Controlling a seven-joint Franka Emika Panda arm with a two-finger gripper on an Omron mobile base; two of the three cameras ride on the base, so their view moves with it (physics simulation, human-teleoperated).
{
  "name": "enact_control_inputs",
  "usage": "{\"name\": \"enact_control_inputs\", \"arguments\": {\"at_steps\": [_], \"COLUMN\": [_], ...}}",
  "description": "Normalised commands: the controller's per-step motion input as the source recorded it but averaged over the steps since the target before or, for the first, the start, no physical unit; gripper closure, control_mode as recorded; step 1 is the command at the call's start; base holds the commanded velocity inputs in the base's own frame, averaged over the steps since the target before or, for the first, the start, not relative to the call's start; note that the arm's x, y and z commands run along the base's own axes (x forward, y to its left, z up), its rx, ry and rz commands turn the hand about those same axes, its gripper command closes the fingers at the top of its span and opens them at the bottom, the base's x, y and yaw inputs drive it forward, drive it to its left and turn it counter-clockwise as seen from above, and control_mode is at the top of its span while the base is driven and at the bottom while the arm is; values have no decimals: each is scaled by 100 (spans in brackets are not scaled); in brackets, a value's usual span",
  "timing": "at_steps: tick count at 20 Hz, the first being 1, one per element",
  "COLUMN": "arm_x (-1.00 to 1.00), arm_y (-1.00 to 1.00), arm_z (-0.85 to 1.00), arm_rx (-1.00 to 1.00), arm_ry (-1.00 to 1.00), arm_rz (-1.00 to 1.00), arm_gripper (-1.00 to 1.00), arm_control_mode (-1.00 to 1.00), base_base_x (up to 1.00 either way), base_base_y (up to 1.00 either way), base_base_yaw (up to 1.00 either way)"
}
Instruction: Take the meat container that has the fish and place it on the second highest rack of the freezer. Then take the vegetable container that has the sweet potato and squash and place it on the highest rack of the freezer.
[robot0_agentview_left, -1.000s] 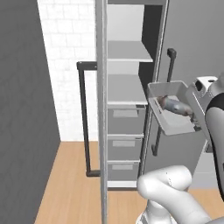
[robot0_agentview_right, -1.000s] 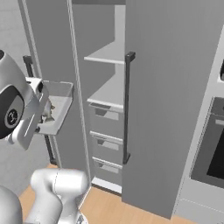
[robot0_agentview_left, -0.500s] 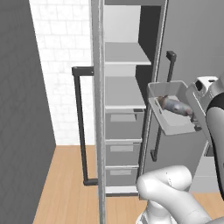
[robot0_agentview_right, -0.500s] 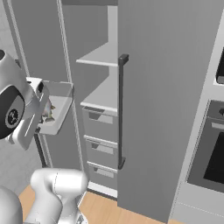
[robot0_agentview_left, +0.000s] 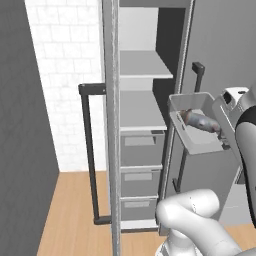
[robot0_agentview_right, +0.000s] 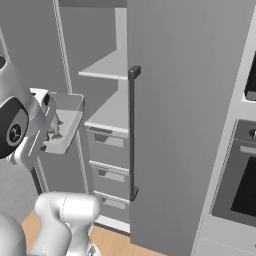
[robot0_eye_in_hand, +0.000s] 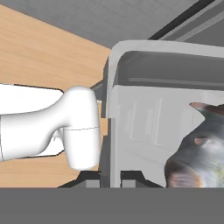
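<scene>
Clearly the first step is in hand: the meat container (robot0_agentview_left: 197, 127) is carried in the air in front of the open freezer (robot0_agentview_left: 142, 150), between its left and right edges and roughly level with the lower of its two shelves. The fish (robot0_agentview_left: 199, 120) lies inside, toward the tray's near end, and in the hand view its grey body (robot0_eye_in_hand: 201, 148) rests against the floor of the tray. The gripper (robot0_eye_in_hand: 110, 178) is clenched on the tray's near wall, one finger tip either side of the rim, so the container hangs tilted from that single edge.

My judgement is that the placing is not yet done. The second highest rack (robot0_agentview_left: 140, 112), directly above the grey drawers (robot0_agentview_left: 141, 147), is bare and is the goal for this tray; the highest rack (robot0_agentview_left: 142, 65) above it waits for the other container. The next move calls for carrying the tray straight forward into the freezer's opening, levelling it so the fish does not slide, and easing it onto that shelf before letting go. The frame edge looks like the likely place for a snag.

Around the freezer, its door (robot0_agentview_left: 111, 125) stands open edge-on with a long black bar handle (robot0_agentview_left: 89, 155). A white brick wall (robot0_agentview_left: 65, 75) lies behind the door, wooden floor (robot0_agentview_left: 70, 210) below, and an oven (robot0_agentview_right: 240, 185) stands well to the freezer's right.
</scene>
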Motion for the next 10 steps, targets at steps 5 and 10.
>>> {"name": "enact_control_inputs", "arguments": {"at_steps": [5,10], "arm_x": [0,0], "arm_y": [0,0], "arm_z": [0,0], "arm_rx": [0,0], "arm_ry": [0,0], "arm_rz": [0,0], "arm_gripper": [100,100], "arm_control_mode": [100,100], "base_base_x": [39,34], "base_base_y": [21,22], "base_base_yaw": [-1,0]}}
